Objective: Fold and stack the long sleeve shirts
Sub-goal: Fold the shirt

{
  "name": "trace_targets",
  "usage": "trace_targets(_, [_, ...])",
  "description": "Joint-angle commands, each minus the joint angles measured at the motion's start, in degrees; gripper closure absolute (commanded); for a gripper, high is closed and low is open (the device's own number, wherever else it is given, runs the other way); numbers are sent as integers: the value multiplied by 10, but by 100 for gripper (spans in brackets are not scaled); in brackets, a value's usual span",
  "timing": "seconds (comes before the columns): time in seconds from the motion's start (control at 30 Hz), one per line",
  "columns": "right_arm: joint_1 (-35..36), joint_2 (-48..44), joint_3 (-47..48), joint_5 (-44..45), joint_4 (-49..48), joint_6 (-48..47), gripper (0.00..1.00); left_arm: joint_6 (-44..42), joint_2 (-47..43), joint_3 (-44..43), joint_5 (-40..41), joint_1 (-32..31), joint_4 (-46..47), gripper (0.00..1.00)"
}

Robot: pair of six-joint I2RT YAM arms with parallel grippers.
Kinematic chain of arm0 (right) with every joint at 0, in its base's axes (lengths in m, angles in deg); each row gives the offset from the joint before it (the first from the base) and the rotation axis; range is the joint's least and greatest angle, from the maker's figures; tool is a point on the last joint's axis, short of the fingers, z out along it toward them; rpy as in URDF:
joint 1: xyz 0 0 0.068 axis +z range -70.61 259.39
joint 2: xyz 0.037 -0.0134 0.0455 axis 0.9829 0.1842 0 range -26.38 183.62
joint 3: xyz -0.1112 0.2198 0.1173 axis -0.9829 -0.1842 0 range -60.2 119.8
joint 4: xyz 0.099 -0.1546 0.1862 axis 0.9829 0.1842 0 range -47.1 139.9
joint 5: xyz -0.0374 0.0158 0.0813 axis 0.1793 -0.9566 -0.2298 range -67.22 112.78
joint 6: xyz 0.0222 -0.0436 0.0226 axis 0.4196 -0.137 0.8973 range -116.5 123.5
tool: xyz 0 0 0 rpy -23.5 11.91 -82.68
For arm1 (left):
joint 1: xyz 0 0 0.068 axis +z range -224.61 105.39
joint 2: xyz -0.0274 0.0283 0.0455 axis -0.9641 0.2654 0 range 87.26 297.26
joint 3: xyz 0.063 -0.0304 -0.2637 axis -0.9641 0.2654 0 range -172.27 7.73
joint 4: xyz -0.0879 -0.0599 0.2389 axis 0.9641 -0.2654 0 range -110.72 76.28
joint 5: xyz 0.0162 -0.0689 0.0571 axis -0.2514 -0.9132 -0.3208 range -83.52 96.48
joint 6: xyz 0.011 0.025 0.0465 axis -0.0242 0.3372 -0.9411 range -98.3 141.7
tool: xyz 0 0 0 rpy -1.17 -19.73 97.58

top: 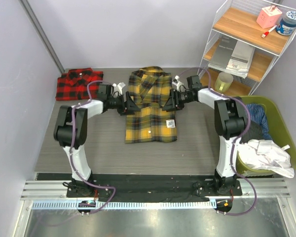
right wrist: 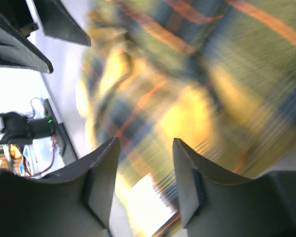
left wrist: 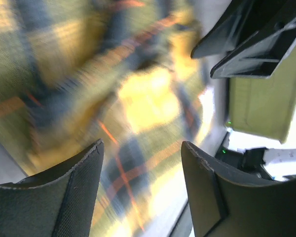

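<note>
The yellow shirt (top: 150, 118) and red shirt (top: 78, 84) are soft woven cloth. The table (top: 197, 148) looks matt, faintly grained.

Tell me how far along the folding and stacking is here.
Done: the red shirt lies folded at the far left of the table. In hand: the yellow shirt lies mid-table, sleeves folded in, left gripper and right gripper at its sides, jaws apart. Left: finish its fold and stack the two.

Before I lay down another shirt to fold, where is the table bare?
Bare table: the near strip between the yellow shirt and the arm bases. Crowded: left fingers and right fingers flank the yellow shirt; the red shirt fills the far-left corner.
</note>
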Motion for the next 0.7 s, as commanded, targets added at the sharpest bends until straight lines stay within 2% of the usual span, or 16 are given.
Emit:
trace_targets(0.0, [15,-161,-34,-25,35,2,41,-11,-138,34,-56,-19,-9,31])
trace_targets(0.07, [45,-209,-92,-41,29,31,28,15,-166,73,-71,-55,-3,25])
trace_targets(0.1, [59,-222,-114,-45,18,44,19,27,-180,85,-72,-69,3,17])
trace_targets(0.13, [82,-231,-155,-47,-6,68,1,40,-185,111,-71,-83,14,12])
trace_targets(0.17, [93,-235,-175,-52,-25,82,0,57,-188,128,-68,-105,64,7])
trace_targets(0.2, [99,-237,-195,-55,-48,104,0,111,-185,146,-65,-111,101,0])
trace_targets(0.27, [105,-227,-245,-59,-122,166,0,164,-170,192,-62,-118,172,0])
trace_targets(0.33, [101,-190,-268,-57,-151,170,0,188,-132,211,-57,-113,221,0])
trace_targets(0.43, [81,-127,-292,-55,-176,170,0,165,-70,216,-53,-95,233,0])
trace_targets(0.5, [53,-91,-302,-64,-181,159,0,146,-36,212,-55,-72,209,0])
trace_targets(0.6, [18,-48,-298,-64,-110,89,0,138,-6,219,-71,-32,189,0])
trace_targets(0.67, [10,-62,-284,-65,-35,50,0,115,-41,224,-99,-20,161,0])
